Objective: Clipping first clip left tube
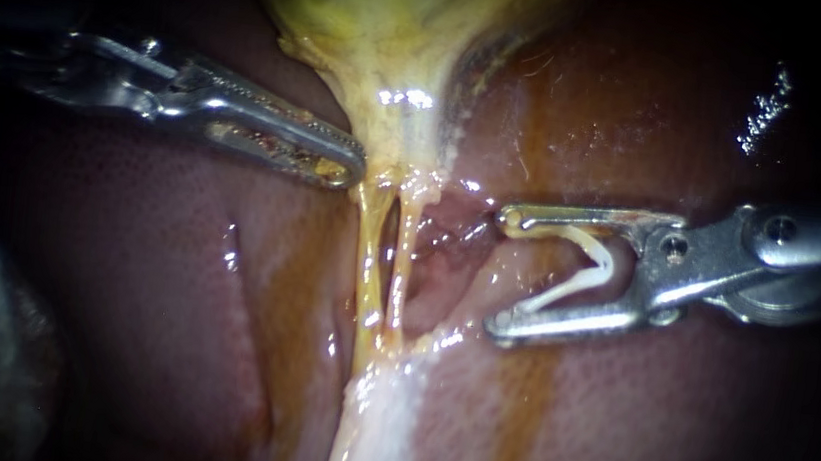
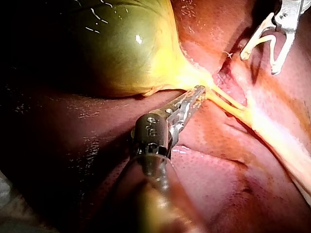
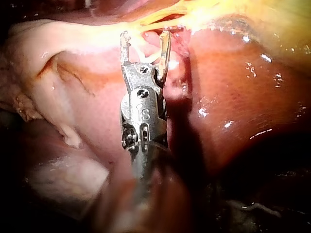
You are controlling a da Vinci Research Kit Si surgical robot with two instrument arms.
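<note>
Two thin yellow tubes run down from the gallbladder's [image 1: 391, 18] neck: the left tube [image 1: 368, 257] and the right tube [image 1: 404, 260]. My left instrument [image 1: 346, 169] holds the neck tissue just above them, jaws shut on it; the left wrist view shows the same hold [image 2: 194, 94]. My right instrument [image 1: 502, 272] stands to the right of the tubes, apart from them, its jaws spread wide around a white clip [image 1: 582, 272] that touches both. In the right wrist view those jaws [image 3: 145, 36] point at the tubes [image 3: 160, 18], just short of them.
The red-brown liver [image 1: 124, 283] lies all around and under the tubes. A pale band of tissue [image 1: 382, 419] continues below where the tubes join. The green gallbladder body [image 2: 126, 43] bulges beside my left instrument.
</note>
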